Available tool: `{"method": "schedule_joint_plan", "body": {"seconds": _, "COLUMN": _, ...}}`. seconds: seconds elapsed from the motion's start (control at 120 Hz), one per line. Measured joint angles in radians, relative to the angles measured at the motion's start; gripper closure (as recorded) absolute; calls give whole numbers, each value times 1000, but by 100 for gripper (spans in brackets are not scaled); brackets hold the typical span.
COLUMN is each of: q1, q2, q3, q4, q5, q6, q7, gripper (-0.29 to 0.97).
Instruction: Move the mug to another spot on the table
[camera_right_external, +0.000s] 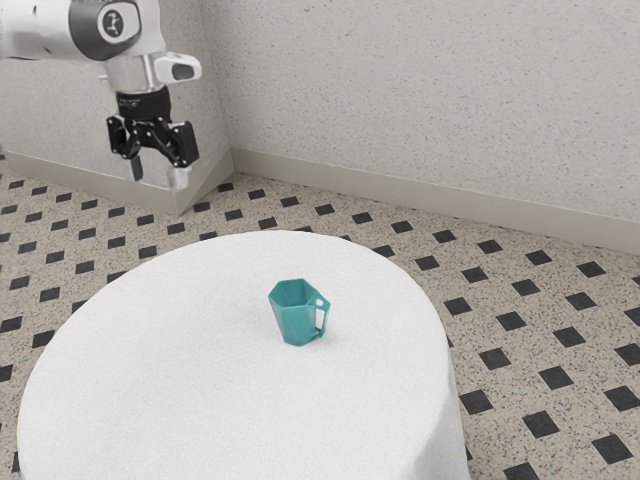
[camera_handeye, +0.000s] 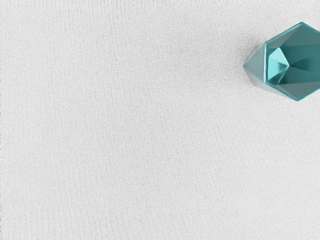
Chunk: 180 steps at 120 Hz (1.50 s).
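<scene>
A teal faceted mug (camera_right_external: 299, 313) stands upright near the middle of the round white table (camera_right_external: 150, 380), its handle turned toward the exterior view's right. My gripper (camera_right_external: 158, 172) hangs high above the table's far left part, well away from the mug, fingers spread open with nothing between them. In the wrist view the mug (camera_handeye: 289, 61) is seen from above, its hollow inside visible, off to one side of the white tabletop (camera_handeye: 125, 140).
The table wears a white cloth that drops off at its rounded edge (camera_right_external: 440, 330). Beyond it lies a speckled floor with black diamond tiles (camera_right_external: 540, 300) and a pale wall with a baseboard (camera_right_external: 450, 195).
</scene>
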Motion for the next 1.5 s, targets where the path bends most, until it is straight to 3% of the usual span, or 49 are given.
{"method": "schedule_joint_plan", "body": {"seconds": 0.425, "q1": -23, "q2": 23, "q3": -9, "q4": 20, "q5": 28, "q6": 57, "q7": 14, "gripper": 2}}
{"method": "schedule_joint_plan", "body": {"seconds": 0.608, "q1": -148, "q2": 39, "q3": -8, "q4": -4, "q5": 47, "q6": 88, "q7": 2, "gripper": 2}}
{"method": "schedule_joint_plan", "body": {"seconds": 0.792, "q1": -288, "q2": 105, "q3": -9, "q4": -19, "q5": 131, "q6": 122, "q7": 23, "gripper": 2}}
{"method": "schedule_joint_plan", "body": {"seconds": 0.892, "q1": -317, "q2": 165, "q3": -11, "q4": 21, "q5": 124, "q6": 153, "q7": 57, "gripper": 2}}
{"method": "schedule_joint_plan", "body": {"seconds": 1.175, "q1": -311, "q2": 273, "q3": -6, "q4": 25, "q5": 21, "q6": 263, "q7": 365, "gripper": 2}}
{"method": "schedule_joint_plan", "body": {"seconds": 1.333, "q1": -331, "q2": 327, "q3": -7, "q4": 21, "q5": 6, "q6": 322, "q7": 568, "gripper": 2}}
{"method": "schedule_joint_plan", "body": {"seconds": 1.5, "q1": -341, "q2": 287, "q3": -10, "q4": -105, "q5": 9, "q6": 450, "q7": 774, "gripper": 2}}
